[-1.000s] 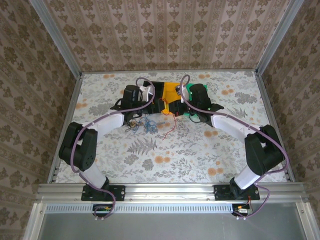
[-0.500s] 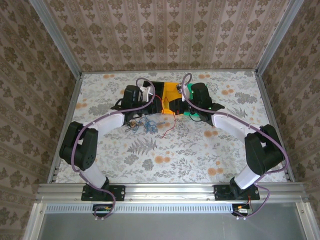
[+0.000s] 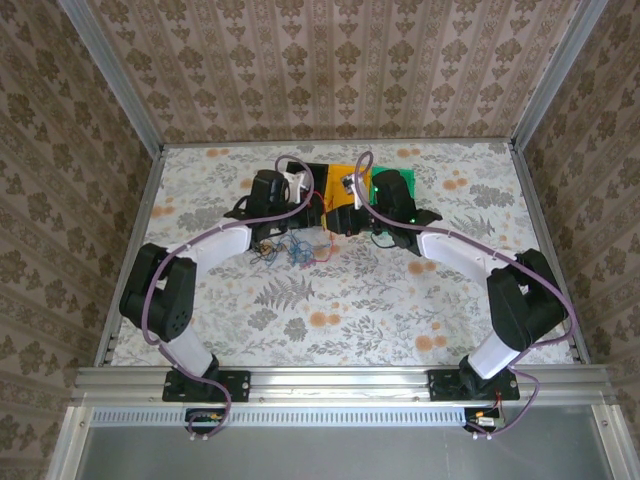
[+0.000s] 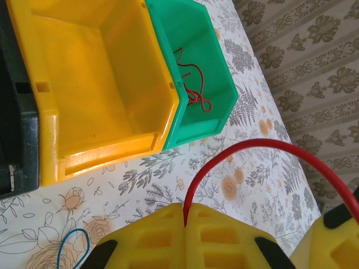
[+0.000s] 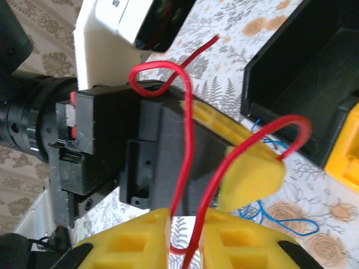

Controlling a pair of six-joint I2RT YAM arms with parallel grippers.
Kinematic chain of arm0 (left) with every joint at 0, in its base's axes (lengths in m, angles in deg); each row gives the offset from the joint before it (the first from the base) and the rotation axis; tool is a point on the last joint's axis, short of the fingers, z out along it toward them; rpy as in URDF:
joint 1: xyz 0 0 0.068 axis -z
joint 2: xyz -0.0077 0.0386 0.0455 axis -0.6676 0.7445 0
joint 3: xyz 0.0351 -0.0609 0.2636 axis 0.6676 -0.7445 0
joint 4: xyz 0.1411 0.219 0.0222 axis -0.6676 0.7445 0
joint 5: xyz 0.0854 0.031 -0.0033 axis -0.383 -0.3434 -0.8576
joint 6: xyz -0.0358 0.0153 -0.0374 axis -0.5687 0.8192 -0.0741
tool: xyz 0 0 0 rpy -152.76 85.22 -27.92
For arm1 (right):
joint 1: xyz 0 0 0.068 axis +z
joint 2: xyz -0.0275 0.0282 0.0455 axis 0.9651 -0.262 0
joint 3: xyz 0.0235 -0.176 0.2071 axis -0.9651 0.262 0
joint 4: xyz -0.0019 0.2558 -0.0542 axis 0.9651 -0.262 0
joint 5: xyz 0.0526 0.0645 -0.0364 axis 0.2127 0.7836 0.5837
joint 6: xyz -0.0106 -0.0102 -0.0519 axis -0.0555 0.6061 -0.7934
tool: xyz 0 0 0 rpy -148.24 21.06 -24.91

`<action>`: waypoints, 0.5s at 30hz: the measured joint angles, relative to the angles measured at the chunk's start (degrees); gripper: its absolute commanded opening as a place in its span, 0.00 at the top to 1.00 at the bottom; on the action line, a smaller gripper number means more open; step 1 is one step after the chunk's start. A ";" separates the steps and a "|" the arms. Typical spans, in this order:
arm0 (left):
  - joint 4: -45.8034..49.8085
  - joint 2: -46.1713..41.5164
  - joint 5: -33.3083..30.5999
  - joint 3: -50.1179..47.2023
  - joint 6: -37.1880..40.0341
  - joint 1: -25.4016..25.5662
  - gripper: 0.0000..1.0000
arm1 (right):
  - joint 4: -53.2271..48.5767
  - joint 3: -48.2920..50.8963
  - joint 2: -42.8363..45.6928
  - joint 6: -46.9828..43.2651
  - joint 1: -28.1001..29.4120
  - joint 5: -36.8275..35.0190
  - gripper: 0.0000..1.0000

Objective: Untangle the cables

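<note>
1. Several thin, flexible cables (image 3: 293, 250) in red, blue and dark colours lie heaped in a loose knot on the floral-patterned surface (image 3: 400, 310). They sit just in front of the bins and beneath both claws.
2. One thin red wire (image 4: 263, 141) is held up out of that heap. It rises from the seam between the yellow fingers of the left claw (image 4: 185, 213), which are pressed together on it, and arcs away to the right.
3. Red strands also run through the right claw (image 5: 185, 227), whose yellow fingers stand a narrow gap apart. Nothing shows them pinching the wire. The two claws are close together, almost nose to nose, above the heap.
4. A thin blue wire loop (image 4: 74, 230) lies on the surface beside the left claw, held by neither.
5. Another thin red wire (image 4: 190, 84) lies coiled alone inside the green plastic bin (image 4: 205, 128). That bin touches the yellow plastic bin (image 4: 112, 151), whose floor is bare where it shows. A black plastic bin (image 4: 17, 140) stands against the yellow one's other side.
6. My judgement is that the task is at an early stage. One wire looks sorted into a bin and a second is lifted, while the blue and dark ones lie knotted on the surface. Most of the separating is left to do.
</note>
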 measured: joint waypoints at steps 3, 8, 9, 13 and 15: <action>0.20 0.00 -0.28 0.28 0.17 0.04 0.96 | 0.02 0.00 -0.13 0.13 0.66 0.42 0.69; 0.74 0.00 -0.48 0.39 0.61 0.09 0.96 | -0.07 -0.11 -0.66 0.11 1.16 0.37 0.77; 0.83 0.00 -0.57 0.42 0.72 0.17 0.96 | -0.13 -0.26 -0.83 0.07 1.22 0.33 0.82; 1.01 0.00 -1.29 0.39 0.85 0.44 0.99 | -0.57 -0.85 -1.31 -0.09 1.25 -0.96 0.98; 1.05 0.00 -2.08 0.39 0.98 0.42 1.00 | -1.01 -0.85 -1.31 -0.22 1.20 -2.58 1.00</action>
